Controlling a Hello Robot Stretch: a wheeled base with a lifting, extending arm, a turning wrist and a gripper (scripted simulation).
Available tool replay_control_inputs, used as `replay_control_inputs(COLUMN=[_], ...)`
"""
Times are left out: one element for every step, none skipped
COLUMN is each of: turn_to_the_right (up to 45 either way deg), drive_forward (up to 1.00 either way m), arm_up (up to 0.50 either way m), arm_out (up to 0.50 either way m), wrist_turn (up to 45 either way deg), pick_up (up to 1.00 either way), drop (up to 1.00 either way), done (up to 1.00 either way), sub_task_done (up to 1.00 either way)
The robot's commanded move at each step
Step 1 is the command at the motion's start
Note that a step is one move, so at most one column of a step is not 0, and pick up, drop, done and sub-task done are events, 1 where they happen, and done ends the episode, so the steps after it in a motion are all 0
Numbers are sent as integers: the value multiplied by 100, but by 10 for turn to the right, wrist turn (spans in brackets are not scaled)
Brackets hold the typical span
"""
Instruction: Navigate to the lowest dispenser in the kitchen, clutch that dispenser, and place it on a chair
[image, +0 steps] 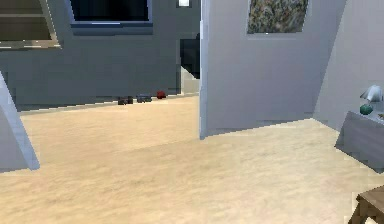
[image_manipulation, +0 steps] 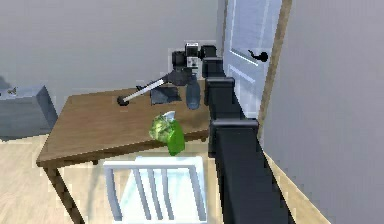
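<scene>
One green translucent dispenser resting on the brown wooden worktop, at its near edge; white slatted chair just before that worktop; dark two-fingered end effector over its middle, holding nothing.

I am steering through a home, by the look of it: a wooden table with a white chair at it, a white panelled door, a framed picture on a grey wall, a lamp on a small side table, and a pale wood floor.
</scene>
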Motion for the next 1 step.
replay_control_inputs(turn_to_the_right=[0], drive_forward=[0], arm_up=[0], arm_out=[0], wrist_turn=[-450], pick_up=[0], drop=[0], done=[0], sub_task_done=[0])
